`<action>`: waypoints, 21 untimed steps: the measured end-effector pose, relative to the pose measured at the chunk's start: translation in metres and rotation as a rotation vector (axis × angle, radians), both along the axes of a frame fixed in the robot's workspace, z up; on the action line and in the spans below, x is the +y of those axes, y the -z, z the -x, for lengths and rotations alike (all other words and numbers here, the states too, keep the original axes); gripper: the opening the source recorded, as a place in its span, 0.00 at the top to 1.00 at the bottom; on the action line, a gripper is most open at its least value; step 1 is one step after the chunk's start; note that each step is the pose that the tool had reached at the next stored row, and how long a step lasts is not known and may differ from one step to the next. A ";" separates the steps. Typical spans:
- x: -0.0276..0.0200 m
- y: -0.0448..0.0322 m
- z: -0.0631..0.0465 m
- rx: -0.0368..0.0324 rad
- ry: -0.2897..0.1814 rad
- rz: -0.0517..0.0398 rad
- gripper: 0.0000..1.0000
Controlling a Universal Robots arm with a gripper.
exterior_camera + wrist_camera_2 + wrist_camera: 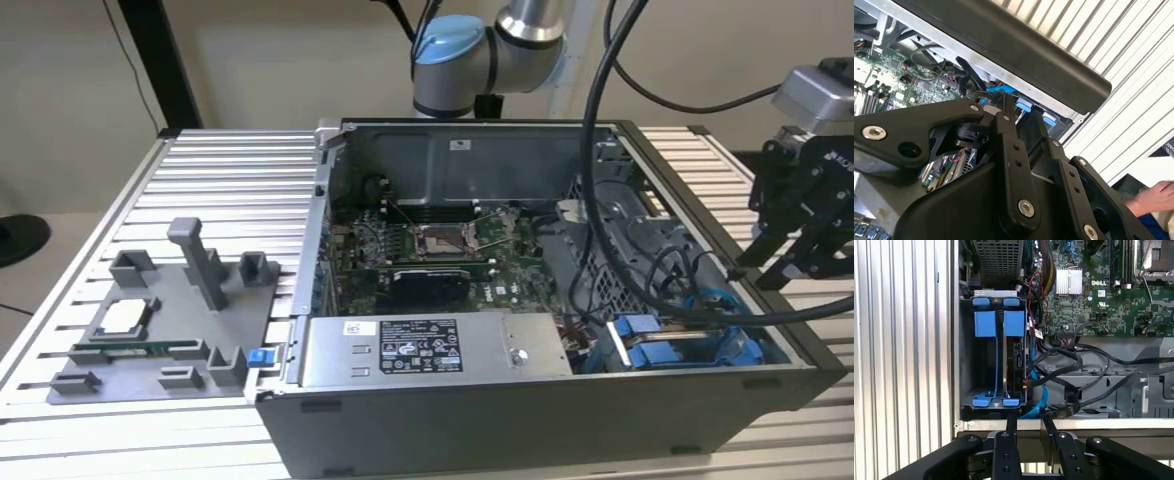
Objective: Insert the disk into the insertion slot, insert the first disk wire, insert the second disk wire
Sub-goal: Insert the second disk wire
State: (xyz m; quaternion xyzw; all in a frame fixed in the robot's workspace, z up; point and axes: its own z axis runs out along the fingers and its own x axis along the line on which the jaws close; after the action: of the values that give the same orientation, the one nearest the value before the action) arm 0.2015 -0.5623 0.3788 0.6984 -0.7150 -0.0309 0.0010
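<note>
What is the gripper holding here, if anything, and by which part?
Nothing is held: the gripper is open, with an empty gap between its fingers, just outside the computer case.

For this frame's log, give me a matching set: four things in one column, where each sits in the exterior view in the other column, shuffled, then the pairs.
1. gripper
2. power-supply box
3. fixture tray
4. insertion slot

A. on the slatted table, to the exterior view's left of the computer case
B. inside the case, near corner on the exterior view's left
C. outside the case, past its wall on the exterior view's right
D. inside the case, near corner on the exterior view's right

Pairs: 1-C, 2-B, 3-A, 4-D
</note>
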 end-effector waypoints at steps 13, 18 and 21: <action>0.0000 0.0066 0.000 0.0003 -0.042 -0.0621 0.00; 0.0000 0.0097 0.000 0.0005 -0.060 -0.0768 0.00; 0.0000 0.0124 0.000 0.0007 -0.069 -0.0850 0.00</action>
State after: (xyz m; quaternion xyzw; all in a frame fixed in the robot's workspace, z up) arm 0.2018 -0.5623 0.3663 0.7220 -0.6886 -0.0615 -0.0274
